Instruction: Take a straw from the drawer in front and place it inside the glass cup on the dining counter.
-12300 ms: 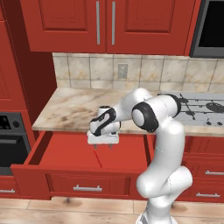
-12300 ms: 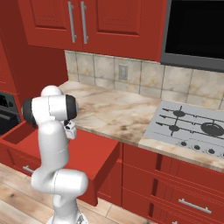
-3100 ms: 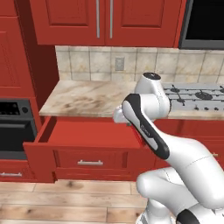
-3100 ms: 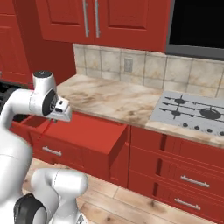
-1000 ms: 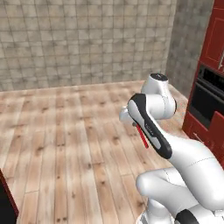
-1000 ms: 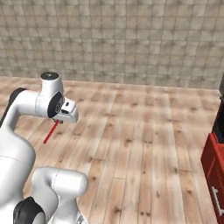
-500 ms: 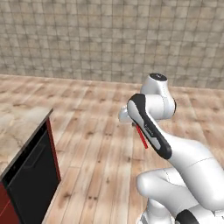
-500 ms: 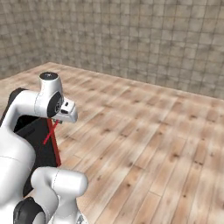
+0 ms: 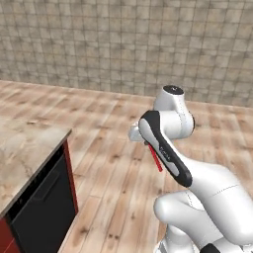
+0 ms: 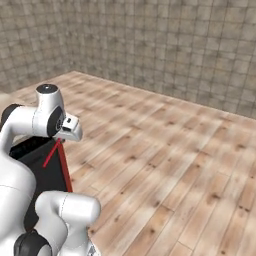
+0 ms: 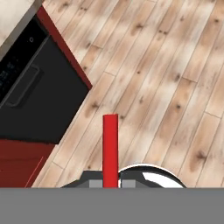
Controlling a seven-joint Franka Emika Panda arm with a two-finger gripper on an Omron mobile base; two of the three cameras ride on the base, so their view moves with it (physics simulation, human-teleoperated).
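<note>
Wood floor (image 9: pixel 104 148), gripper (image 11: pixel 110 181) clamping straw (image 11: pixel 110 148) — counter (image 9: pixel 24 148) near

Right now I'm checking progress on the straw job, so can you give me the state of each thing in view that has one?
straw: gripped at one end, held in the air over the wooden floor, pointing down.
gripper: jaws shut on the straw.
dining counter: only its marbled end shows, nothing on that part.
black appliance at the counter's end: door closed.
</note>
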